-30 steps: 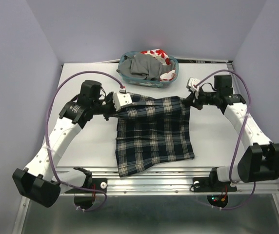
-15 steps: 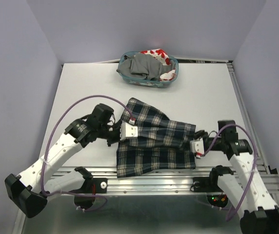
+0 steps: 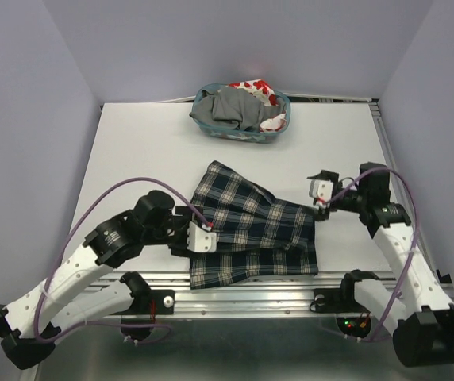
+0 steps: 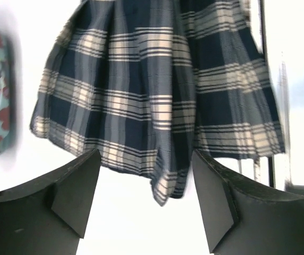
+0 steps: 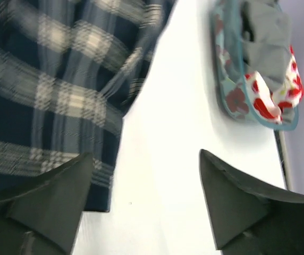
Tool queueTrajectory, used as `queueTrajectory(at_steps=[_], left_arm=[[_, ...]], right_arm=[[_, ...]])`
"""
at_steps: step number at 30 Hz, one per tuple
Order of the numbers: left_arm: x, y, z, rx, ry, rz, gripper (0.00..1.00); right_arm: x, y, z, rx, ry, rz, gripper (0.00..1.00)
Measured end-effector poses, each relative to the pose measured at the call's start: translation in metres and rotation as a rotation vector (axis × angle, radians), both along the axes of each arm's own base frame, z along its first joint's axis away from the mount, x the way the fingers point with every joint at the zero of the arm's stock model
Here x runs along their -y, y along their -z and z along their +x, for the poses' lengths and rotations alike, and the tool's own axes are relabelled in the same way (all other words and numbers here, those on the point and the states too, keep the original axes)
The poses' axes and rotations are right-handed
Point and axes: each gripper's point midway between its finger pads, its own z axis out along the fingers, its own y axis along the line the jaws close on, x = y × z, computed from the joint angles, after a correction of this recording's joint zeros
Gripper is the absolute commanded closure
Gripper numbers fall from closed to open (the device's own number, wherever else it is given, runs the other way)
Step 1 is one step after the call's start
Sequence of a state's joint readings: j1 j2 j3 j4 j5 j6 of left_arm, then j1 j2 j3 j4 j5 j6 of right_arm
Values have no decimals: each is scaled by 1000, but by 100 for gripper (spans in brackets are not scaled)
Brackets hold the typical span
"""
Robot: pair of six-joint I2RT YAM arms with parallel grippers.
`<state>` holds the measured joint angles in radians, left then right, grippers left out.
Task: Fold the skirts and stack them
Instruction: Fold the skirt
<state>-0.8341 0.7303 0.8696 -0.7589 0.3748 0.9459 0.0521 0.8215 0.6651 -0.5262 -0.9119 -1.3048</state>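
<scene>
The plaid skirt (image 3: 252,226) lies folded over itself near the table's front edge; it also fills the left wrist view (image 4: 157,79) and shows in the right wrist view (image 5: 51,95). My left gripper (image 3: 200,238) is at the skirt's left edge, open (image 4: 145,178), with a fold's corner between its fingers but not pinched. Off the skirt's upper right corner, my right gripper (image 3: 321,198) stands open (image 5: 145,159) over bare table. The grey skirt (image 3: 231,107) and the red-printed white skirt (image 3: 252,86) lie bunched in the basket.
The teal basket (image 3: 281,127) stands at the back middle of the white table (image 3: 140,151); it appears at the top right of the right wrist view (image 5: 229,101). A metal rail (image 3: 251,298) runs along the front edge. Lilac walls close in both sides.
Both grippers carried the plaid skirt's far edge toward the front, folding it over, then let go and opened. The right gripper has since drawn back up and away from the skirt.
</scene>
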Motion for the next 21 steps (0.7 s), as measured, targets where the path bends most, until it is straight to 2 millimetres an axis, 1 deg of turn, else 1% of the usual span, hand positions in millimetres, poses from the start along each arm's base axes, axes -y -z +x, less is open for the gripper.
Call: queueTrajectory(at_steps=[2, 4, 5, 7, 8, 10, 12, 13, 14, 15, 16, 18, 19, 21], left_arm=[[8, -1, 15, -8, -70, -15, 27], [18, 2, 28, -43, -124, -7, 27], [25, 4, 35, -74, -155, 1, 27], [41, 4, 48, -121, -196, -1, 23], [54, 6, 57, -151, -205, 3, 20], [72, 12, 66, -187, -217, 0, 20], [88, 13, 66, -186, -195, -5, 17], [96, 14, 62, -183, -172, -2, 16], [111, 14, 56, -167, -135, -4, 17], [118, 15, 52, -163, -113, -4, 16], [133, 20, 42, -157, -70, 0, 16], [151, 30, 33, -147, -29, 13, 16], [160, 40, 28, -141, -12, 34, 17], [177, 58, 25, -129, 11, 63, 19]], right_arm=[[0, -16, 24, -63, 65, 55, 25], [-1, -25, 41, -120, 108, 94, 26], [-1, -27, 48, -180, 141, 119, 26], [-1, -29, 60, -270, 187, 145, 27], [0, -26, 67, -343, 220, 157, 28], [1, -19, 74, -472, 284, 177, 28], [4, -7, 75, -587, 361, 190, 27], [6, 1, 73, -653, 403, 194, 27], [10, 9, 70, -714, 451, 195, 27], [13, 15, 68, -753, 485, 194, 27], [16, 20, 67, -782, 513, 192, 27], [29, 33, 65, -864, 590, 187, 26], [35, 37, 64, -888, 615, 185, 26], [54, 46, 68, -951, 689, 181, 25]])
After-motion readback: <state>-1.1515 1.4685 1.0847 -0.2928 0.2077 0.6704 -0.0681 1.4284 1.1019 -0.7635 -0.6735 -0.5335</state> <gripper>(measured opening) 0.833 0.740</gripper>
